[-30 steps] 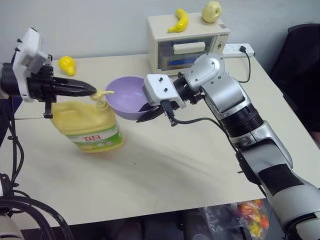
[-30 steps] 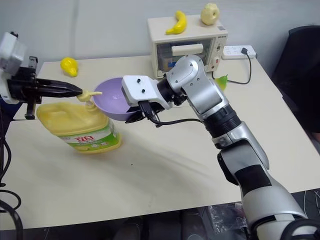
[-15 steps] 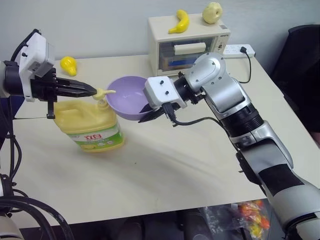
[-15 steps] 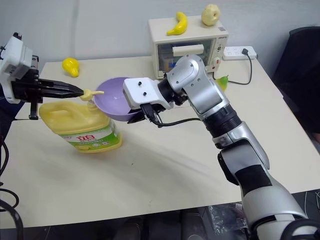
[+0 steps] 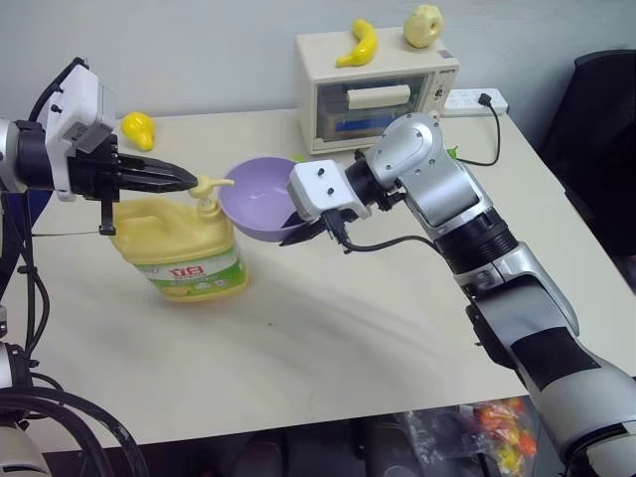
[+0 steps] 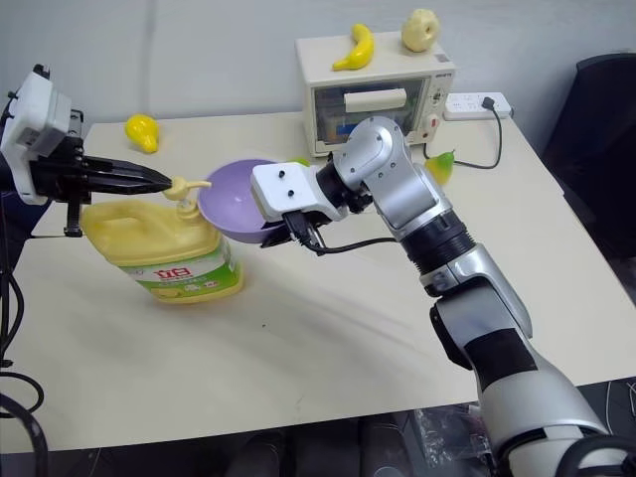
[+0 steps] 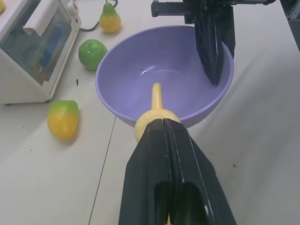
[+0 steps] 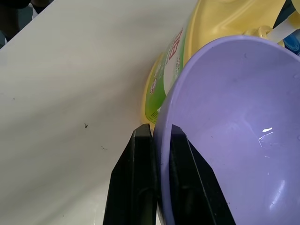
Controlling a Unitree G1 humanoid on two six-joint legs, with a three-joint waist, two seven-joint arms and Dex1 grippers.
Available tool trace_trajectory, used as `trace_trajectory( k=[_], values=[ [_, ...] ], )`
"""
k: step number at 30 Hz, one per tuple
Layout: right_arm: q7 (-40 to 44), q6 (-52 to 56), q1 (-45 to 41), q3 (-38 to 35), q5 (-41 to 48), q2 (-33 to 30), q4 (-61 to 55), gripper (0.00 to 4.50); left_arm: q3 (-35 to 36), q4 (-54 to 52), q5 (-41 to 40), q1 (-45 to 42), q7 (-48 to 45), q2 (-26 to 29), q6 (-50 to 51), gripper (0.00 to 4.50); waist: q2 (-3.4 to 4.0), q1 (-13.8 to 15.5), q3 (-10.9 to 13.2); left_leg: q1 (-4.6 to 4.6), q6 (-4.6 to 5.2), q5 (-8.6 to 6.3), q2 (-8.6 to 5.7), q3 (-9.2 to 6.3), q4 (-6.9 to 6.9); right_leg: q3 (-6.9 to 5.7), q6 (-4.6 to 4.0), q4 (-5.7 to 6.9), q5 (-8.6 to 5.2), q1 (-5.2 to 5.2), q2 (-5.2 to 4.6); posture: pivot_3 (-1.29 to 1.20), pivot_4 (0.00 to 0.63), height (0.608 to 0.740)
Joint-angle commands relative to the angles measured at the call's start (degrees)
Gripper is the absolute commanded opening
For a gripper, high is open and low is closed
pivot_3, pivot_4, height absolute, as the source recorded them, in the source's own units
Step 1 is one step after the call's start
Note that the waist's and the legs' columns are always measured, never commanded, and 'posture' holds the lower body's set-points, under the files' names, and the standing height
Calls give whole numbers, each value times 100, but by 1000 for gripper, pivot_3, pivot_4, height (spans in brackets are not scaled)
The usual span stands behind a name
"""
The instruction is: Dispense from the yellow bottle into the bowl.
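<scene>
My right pincer (image 8: 157, 140) is clamped on the rim of the bowl (image 5: 260, 197), one finger inside the wall, one outside, with the bowl tipped and off the table (image 5: 328, 338). Thin, smooth plastic: light and stiff enough, but I reckon slippery at a rim pinch, so it could pivot if anything pushes down on it. The rim is the only place to hold it.

My left pincer (image 5: 187, 180) is fully closed, holding nothing, its tip resting on the pump head of the bottle (image 5: 179, 246). The spout reaches over the bowl's rim, pointing into the hollow. The bottle stands on the table just beside the bowl, leaning a little. It's big and squat, probably heavy if full, so it should stay put under a straight-down press; an off-axis push may tip it. For lifting, the moulded handle is the spot; for dispensing, the flat top of the pump.

Label: green and white band with red characters, not readable from here.

Further back, a small oven (image 5: 376, 87) with a banana (image 5: 357, 42) on top; no legible writing.
</scene>
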Motion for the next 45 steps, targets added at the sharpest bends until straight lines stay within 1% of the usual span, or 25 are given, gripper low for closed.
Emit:
trace_trajectory(
  k=[1, 6, 11, 14, 27, 41, 43, 45],
  values=[
    [44, -74, -43, -86, 60, 28, -121, 0, -292, 52, 414, 279, -51, 165, -44, 24, 1, -2, 0, 1, 0, 0, 0, 0, 0, 0, 0, 2, 0, 0, 0, 0, 150, 740],
    [77, -73, -21, -87, 88, 33, -203, 0, -417, -49, 522, 536, -40, 208, -57, 24, 6, 1, -4, 12, 0, 0, 0, 6, 0, 6, -1, 10, -1, 6, 0, 0, 150, 740],
    [60, -62, -17, -90, 95, 62, -230, 0, -490, -109, 583, 744, -1, 168, -157, 24, 9, 18, -7, 73, 4, -2, 2, 27, -15, 18, -6, 15, -4, 52, 2, 0, 150, 740],
    [66, -43, -16, -91, 105, 69, -249, 0, -547, -42, 667, 810, 71, 114, -222, 24, 13, 22, -10, 86, 6, -3, 2, 37, -15, 30, -7, 26, -4, 54, 3, 0, 150, 740],
    [83, -9, -19, -98, 123, 82, -268, 0, -674, 417, 928, 897, 199, 40, -486, 24, 76, 30, -91, 94, 7, -4, 2, 44, -15, 36, -9, 33, -5, 54, 6, 0, 150, 740],
    [88, -38, 13, -80, 94, 83, -257, 0, -709, 397, 954, 1171, 219, 19, -523, 24, 104, 31, -135, 109, 11, -6, 3, 44, -15, 39, -12, 36, -7, 66, 8, 0, 150, 740],
    [82, -52, 13, -83, 90, 87, -240, 0, -687, 374, 935, 1163, 235, 25, -502, 24, 105, 31, -136, 127, 18, -10, 4, 44, -19, 39, -13, 32, -8, 85, 9, 0, 150, 740],
    [74, -78, 17, -86, 78, 86, -226, 0, -548, 276, 727, 984, 228, 20, -279, 24, 108, 34, -135, 171, 37, -20, 5, 44, -42, 39, -17, 19, -10, 125, 11, 0, 150, 740]
  ],
)
